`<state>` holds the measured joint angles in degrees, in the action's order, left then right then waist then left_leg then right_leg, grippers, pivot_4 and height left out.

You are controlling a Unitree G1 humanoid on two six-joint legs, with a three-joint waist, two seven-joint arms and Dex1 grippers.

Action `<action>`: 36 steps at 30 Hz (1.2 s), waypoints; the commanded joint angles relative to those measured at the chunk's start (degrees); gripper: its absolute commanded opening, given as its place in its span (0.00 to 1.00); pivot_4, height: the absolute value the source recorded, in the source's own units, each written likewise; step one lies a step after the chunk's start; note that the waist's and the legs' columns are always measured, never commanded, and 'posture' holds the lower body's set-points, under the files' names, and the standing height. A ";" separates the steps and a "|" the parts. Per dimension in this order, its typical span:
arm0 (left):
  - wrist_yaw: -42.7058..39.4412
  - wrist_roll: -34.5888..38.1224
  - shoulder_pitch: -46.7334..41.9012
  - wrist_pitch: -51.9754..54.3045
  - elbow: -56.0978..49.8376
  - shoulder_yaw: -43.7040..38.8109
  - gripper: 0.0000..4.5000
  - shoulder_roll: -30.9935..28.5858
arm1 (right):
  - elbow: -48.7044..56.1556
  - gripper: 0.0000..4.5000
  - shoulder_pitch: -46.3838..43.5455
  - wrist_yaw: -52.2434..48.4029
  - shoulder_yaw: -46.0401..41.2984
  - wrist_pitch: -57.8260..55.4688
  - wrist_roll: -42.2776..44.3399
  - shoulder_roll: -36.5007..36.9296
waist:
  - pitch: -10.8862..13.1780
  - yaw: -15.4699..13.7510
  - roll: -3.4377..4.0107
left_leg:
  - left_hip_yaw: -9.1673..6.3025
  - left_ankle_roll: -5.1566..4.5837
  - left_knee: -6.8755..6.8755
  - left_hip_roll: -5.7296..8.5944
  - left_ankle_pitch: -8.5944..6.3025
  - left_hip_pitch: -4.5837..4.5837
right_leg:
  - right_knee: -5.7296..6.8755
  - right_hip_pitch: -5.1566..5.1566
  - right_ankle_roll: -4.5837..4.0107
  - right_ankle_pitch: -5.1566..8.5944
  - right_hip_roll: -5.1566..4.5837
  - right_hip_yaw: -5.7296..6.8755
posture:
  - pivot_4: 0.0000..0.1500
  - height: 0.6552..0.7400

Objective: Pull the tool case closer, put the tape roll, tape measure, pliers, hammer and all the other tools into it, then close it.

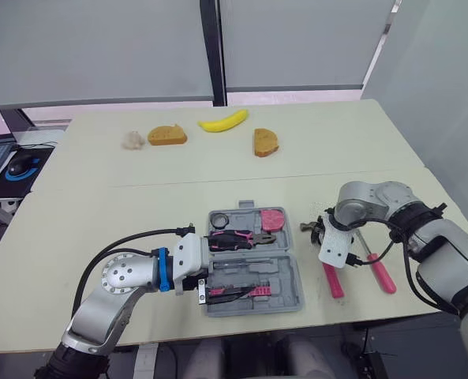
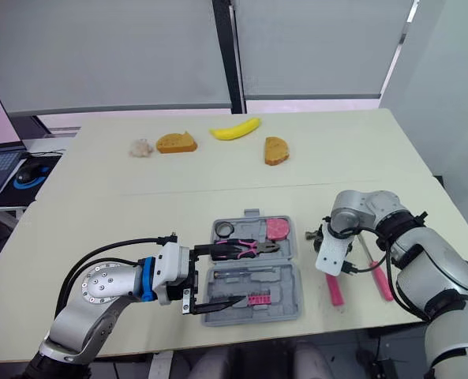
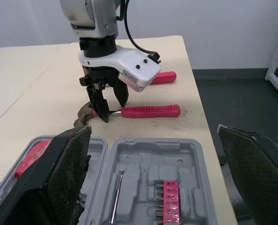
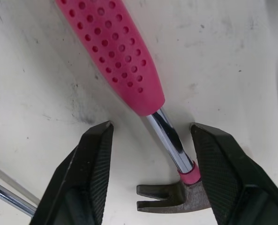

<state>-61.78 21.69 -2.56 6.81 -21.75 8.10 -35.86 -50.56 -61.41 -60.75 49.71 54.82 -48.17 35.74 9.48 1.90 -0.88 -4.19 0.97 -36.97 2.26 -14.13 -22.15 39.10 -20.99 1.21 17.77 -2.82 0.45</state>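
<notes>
pink-handled hammer (image 4: 124, 61) (just one) lies straddled by the spread right end effector (image 4: 151, 126).

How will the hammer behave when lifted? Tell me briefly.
Hammer: probably rigid, chrome shaft, solid dark head. Likely head-heavy; the open right gripper straddles the shaft near the head, so it should tip little. Smooth chrome may slip; the dimpled pink handle looks grippier.

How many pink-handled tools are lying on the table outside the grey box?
2. The pink-handled hammer lies right of the open grey plastic tool case, under the right gripper. Another pink-handled tool lies beside it, farther right. That gripper may hide more.
</notes>
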 commanded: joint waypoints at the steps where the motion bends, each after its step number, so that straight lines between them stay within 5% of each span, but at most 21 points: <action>1: 0.57 -0.19 0.05 -1.06 -1.62 -0.08 1.00 0.05 | -2.96 0.45 -0.52 4.86 1.29 0.64 -3.50 -0.41 | 0.00 -0.03 0.00 | 0.00 0.00 0.01 0.00 0.00 0.13 | 0.00 0.14 0.00 0.00 0.00 0.00 | 1.00 1.00; 8: 1.29 -0.78 -0.72 -1.15 -1.10 0.48 1.00 0.90 | -4.73 0.28 -1.75 10.28 1.39 3.22 -6.10 0.07 | -0.07 -0.02 -0.11 | -0.04 -0.01 0.02 0.01 -0.01 0.44 | -0.07 0.49 -0.02 0.01 0.00 0.00 | 1.00 1.00; 16: 0.61 2.03 -1.87 -0.93 -1.18 -0.28 1.00 2.64 | -0.54 0.05 -1.36 4.28 -2.24 7.00 1.84 4.65 | 0.13 -0.15 0.16 | -0.04 -0.01 0.04 0.03 -0.01 0.31 | -0.08 0.40 -0.05 0.03 -0.01 0.00 | 1.00 1.00; 28: -1.84 1.70 -3.94 -3.22 2.33 -1.00 1.00 1.83 | 15.80 0.05 3.97 -13.33 -8.14 0.31 18.64 15.40 | 0.31 -0.28 0.32 | 0.00 -0.02 0.06 0.05 -0.02 0.13 | -0.12 0.26 -0.05 0.04 -0.08 0.00 | 1.00 1.00; 36: -2.83 1.22 -4.22 -5.52 4.55 -1.19 1.00 1.63 | 49.83 0.05 21.61 -28.09 -24.14 -45.32 44.97 30.09 | 0.44 -1.20 0.48 | -0.13 -0.03 0.00 0.04 -0.02 -0.30 | -0.12 -0.05 -0.06 0.04 -0.11 0.10 | 1.00 1.00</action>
<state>-64.37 22.57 -6.65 2.80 -16.74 7.83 -33.94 -7.06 -40.95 -87.24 29.71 18.25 -7.60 64.08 9.92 0.70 -0.40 -4.32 0.94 -37.00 2.30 -14.15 -22.50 38.99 -21.12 1.15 17.81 -2.94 0.55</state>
